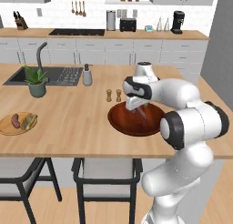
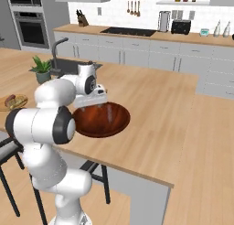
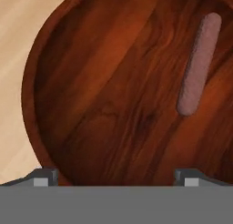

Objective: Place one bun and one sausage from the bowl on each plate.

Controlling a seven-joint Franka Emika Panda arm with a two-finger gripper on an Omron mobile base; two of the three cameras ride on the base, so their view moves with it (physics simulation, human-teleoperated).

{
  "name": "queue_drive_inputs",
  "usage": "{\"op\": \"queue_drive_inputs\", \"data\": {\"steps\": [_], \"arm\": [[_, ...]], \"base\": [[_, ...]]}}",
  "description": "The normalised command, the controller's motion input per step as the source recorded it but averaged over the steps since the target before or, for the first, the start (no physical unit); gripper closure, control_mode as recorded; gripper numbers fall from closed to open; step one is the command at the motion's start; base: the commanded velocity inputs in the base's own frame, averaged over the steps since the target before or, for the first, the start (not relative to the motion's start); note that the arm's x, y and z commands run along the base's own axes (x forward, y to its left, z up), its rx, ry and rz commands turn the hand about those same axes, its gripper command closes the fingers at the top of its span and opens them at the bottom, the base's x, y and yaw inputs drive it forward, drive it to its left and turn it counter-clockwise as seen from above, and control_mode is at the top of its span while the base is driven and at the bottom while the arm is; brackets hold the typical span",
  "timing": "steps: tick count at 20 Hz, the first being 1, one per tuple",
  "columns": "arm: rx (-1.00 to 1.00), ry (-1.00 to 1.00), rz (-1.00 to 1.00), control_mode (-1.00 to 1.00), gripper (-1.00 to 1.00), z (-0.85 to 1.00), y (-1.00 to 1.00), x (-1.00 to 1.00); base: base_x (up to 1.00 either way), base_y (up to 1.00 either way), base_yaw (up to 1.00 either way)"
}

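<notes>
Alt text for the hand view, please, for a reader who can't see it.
Looking down into the dark reddish-brown wooden bowl, where one pinkish-brown sausage lies toward the right side. The open gripper hangs above it with nothing between its tips, and pale wooden counter shows past the bowl's left rim.

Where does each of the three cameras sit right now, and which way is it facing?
Left base view: behind the arm's left, looking forward-down at the bowl; the arm rises lower right.
Right base view: behind its right, same counter; the arm rises lower left, open gripper over the bowl.
Hand view: on the hand, looking down into the bowl at the sausage; fingertips at bottom.
Shared: all three see the bowl; both base views see the plate.
</notes>
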Motion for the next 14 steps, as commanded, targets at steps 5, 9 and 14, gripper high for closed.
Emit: {"op": "queue_drive_inputs", "data": {"steps": [5, 9, 14], "arm": [[0.05, -0.01, -0.17, -1.00, -1.00, -0.73, -0.48, 0.71], [0.04, -0.08, -0.18, -1.00, -1.00, -0.37, -0.07, 0.56], [0.00, -0.03, -0.10, -1.00, -1.00, -0.21, -0.07, 0.49]], "base": [[0.00, 0.00, 0.00], [0.00, 0.00, 0.00], [0.00, 0.00, 0.00]]}}
